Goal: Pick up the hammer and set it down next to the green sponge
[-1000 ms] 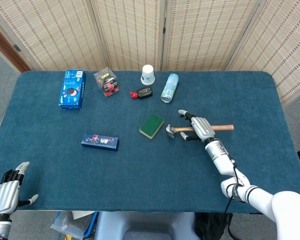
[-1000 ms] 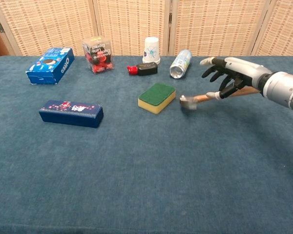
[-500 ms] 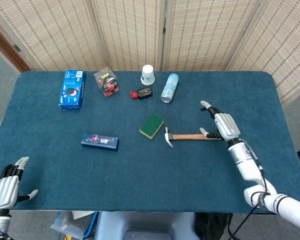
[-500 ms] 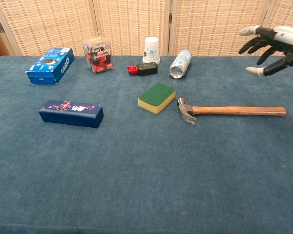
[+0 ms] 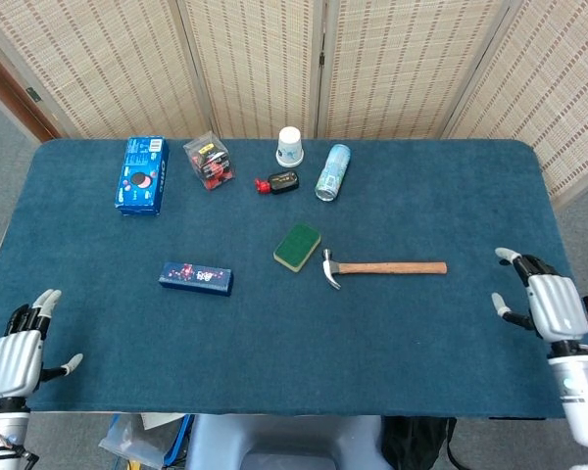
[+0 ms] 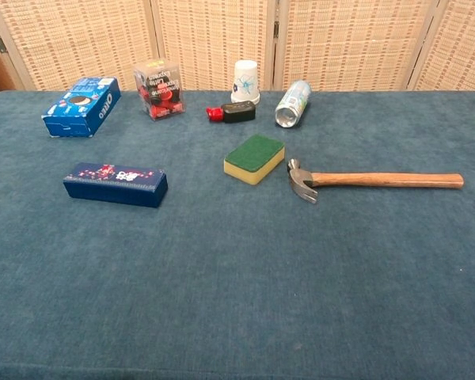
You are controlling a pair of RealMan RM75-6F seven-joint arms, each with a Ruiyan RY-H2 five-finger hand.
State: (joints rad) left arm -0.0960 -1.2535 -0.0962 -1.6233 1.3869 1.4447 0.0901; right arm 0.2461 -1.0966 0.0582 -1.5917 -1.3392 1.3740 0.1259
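The hammer (image 5: 382,268) (image 6: 380,180) lies flat on the blue table, its steel head just right of the green sponge (image 5: 297,246) (image 6: 255,157) and its wooden handle pointing right. A small gap separates head and sponge. My right hand (image 5: 547,305) hovers open near the table's right front edge, well away from the hammer. Over the front left corner, my left hand (image 5: 18,356) is open and holds nothing. Neither hand shows in the chest view.
Along the back stand a blue cookie box (image 5: 141,174), a clear box of red items (image 5: 207,162), a black-and-red object (image 5: 277,182), a paper cup (image 5: 290,146) and a lying can (image 5: 332,171). A dark blue box (image 5: 196,277) lies left of the sponge.
My right hand let go of the hammer and drew back to the right front edge, leaving the chest view. The hammer settled beside the sponge. The left hand barely moved.
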